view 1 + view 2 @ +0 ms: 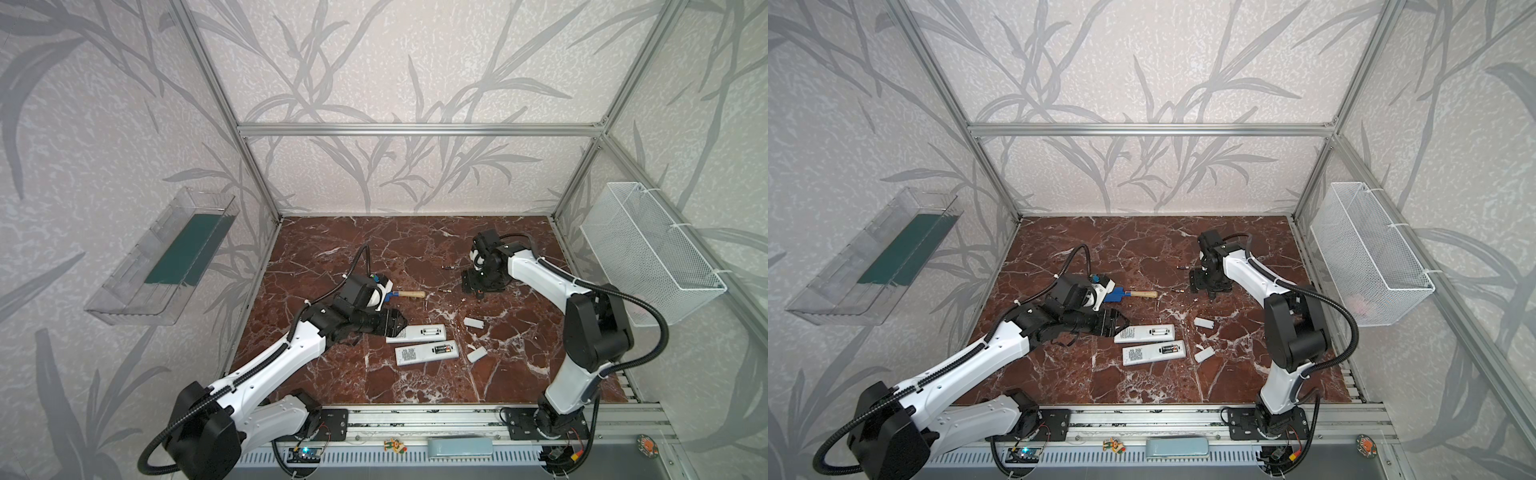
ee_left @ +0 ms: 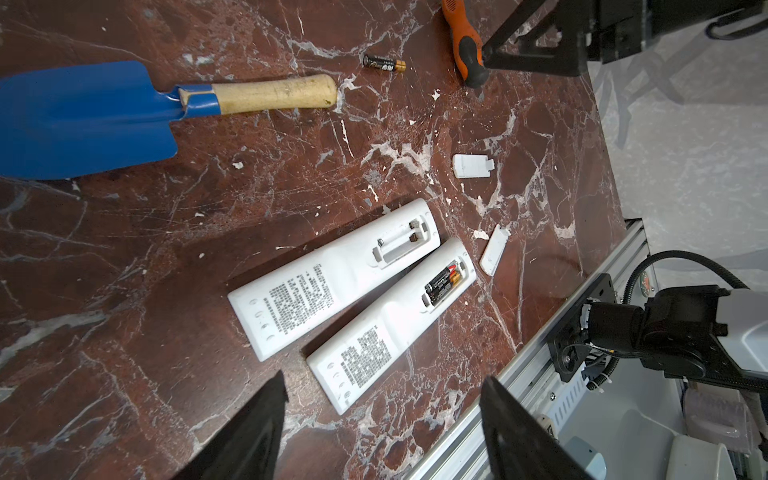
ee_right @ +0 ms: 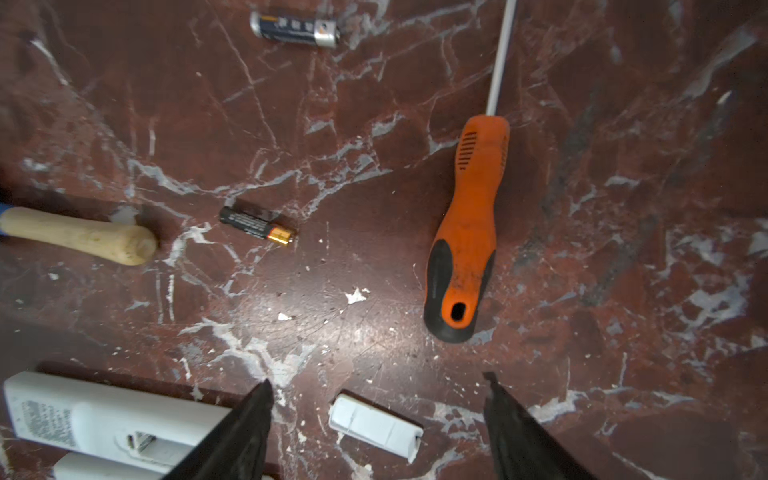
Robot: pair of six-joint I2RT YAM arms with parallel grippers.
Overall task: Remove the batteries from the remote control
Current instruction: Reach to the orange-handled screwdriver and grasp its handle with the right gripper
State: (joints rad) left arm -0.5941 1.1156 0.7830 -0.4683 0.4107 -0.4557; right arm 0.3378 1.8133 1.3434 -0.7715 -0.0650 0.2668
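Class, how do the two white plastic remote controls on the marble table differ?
The far white remote has an empty bay; the near white remote holds dark batteries. The far remote lies closer to the blue trowel than the near remote. Both lie face down, covers off.

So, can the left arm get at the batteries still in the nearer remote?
Probably yes: the left gripper is open close to that remote, and the batteries lie uncovered in it, nothing over them.

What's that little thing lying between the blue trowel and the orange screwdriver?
A single loose battery. It lies between the trowel handle and the screwdriver, touching neither. The right wrist view shows it most clearly.
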